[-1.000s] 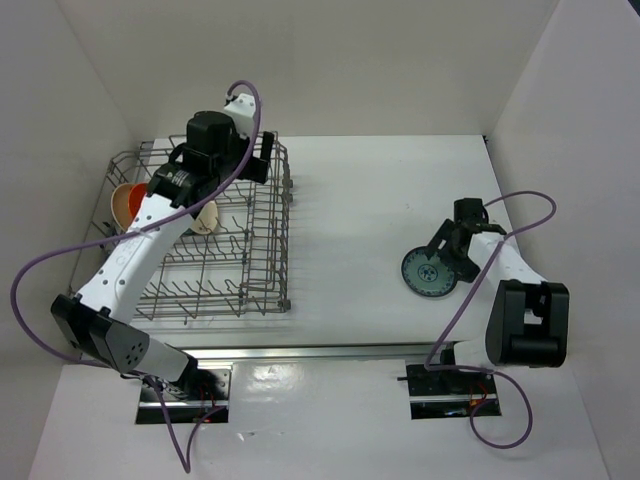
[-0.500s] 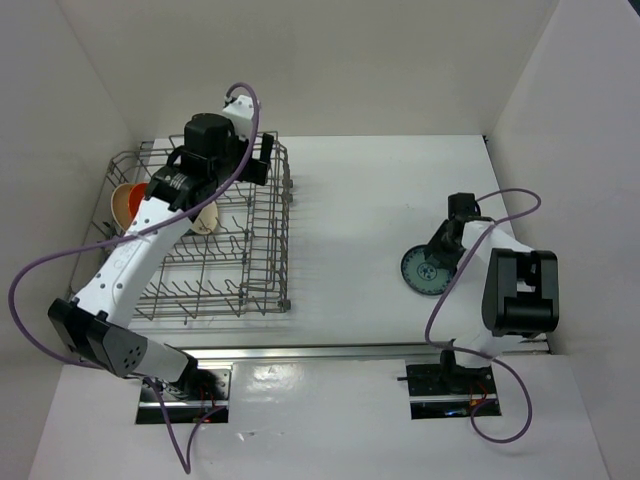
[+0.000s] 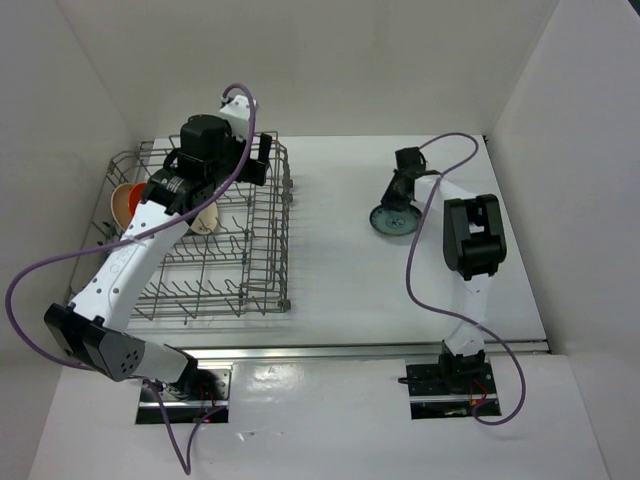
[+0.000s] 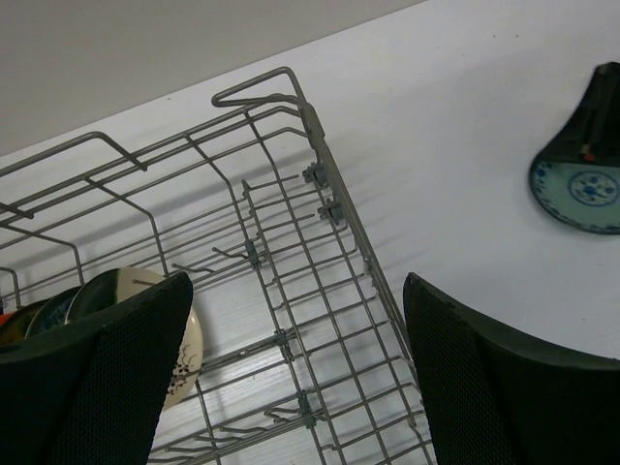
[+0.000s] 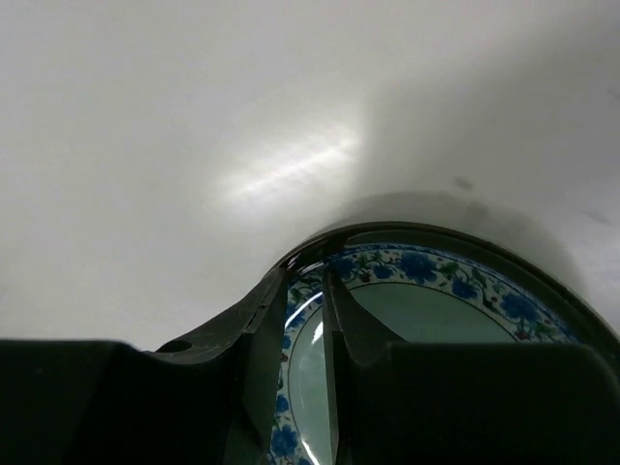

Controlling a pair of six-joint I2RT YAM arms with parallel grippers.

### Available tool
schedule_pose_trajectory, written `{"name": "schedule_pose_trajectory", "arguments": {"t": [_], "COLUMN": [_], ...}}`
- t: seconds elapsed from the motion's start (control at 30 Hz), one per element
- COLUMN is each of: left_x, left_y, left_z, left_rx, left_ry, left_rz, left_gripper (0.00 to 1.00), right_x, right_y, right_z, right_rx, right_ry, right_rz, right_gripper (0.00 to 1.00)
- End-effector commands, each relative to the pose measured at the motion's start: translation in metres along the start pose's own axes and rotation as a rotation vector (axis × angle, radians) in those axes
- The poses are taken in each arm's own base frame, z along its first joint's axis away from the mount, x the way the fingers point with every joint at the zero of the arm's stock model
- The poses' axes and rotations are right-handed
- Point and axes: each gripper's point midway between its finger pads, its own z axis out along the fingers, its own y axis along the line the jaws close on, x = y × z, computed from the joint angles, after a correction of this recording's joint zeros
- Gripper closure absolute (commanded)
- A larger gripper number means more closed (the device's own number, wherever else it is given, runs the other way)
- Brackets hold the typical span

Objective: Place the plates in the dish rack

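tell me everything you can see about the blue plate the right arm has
Small, round blue plate, glossy like glazed ceramic: pale teal centre, blue flower band near the rim. The right gripper pinches its rim, one finger on each face. It is over the white table, right of the dish rack and apart from it; whether it touches the table is unclear.

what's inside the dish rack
In the dish rack, left end: a cream plate, an orange plate edging out beside it, a pale plate nearer the middle. The left arm covers part of the rack; anything beneath it is hidden.
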Motion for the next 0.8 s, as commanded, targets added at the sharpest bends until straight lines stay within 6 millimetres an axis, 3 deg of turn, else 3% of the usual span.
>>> {"name": "schedule_pose_trajectory", "arguments": {"t": [0.0,0.13,0.3,0.43,0.6,0.73,0.77], "left_x": [-0.013,-0.015,-0.015,-0.017,-0.02,-0.016,-0.016], "left_y": [0.004,0.006,0.002,-0.002,-0.008,-0.009,-0.011], "left_z": [-0.009,-0.011,-0.011,-0.011,-0.011,-0.01,-0.01], "left_rx": [-0.012,-0.021,-0.003,0.017,0.053,0.054,0.066], "left_ry": [-0.058,-0.069,-0.069,-0.078,-0.088,-0.079,-0.079], "left_rz": [0.0,-0.001,-0.01,-0.019,-0.028,-0.036,-0.036], "left_gripper": [0.05,0.05,0.05,0.05,0.05,0.05,0.05], "right_x": [0.049,0.029,0.022,0.013,-0.003,-0.015,-0.024], "right_y": [-0.008,0.023,0.031,0.035,0.049,0.061,0.061], "right_z": [0.037,0.047,0.044,0.015,-0.021,-0.049,-0.064], "right_rx": [0.108,0.035,0.01,-0.038,-0.205,-0.256,-0.264], "right_ry": [0.15,0.12,0.107,0.093,0.068,0.046,0.02], "right_rz": [-0.052,-0.066,-0.083,-0.093,-0.123,-0.166,-0.174], "right_gripper": [0.71,0.71,0.71,0.64,0.36,0.3,0.3]}}
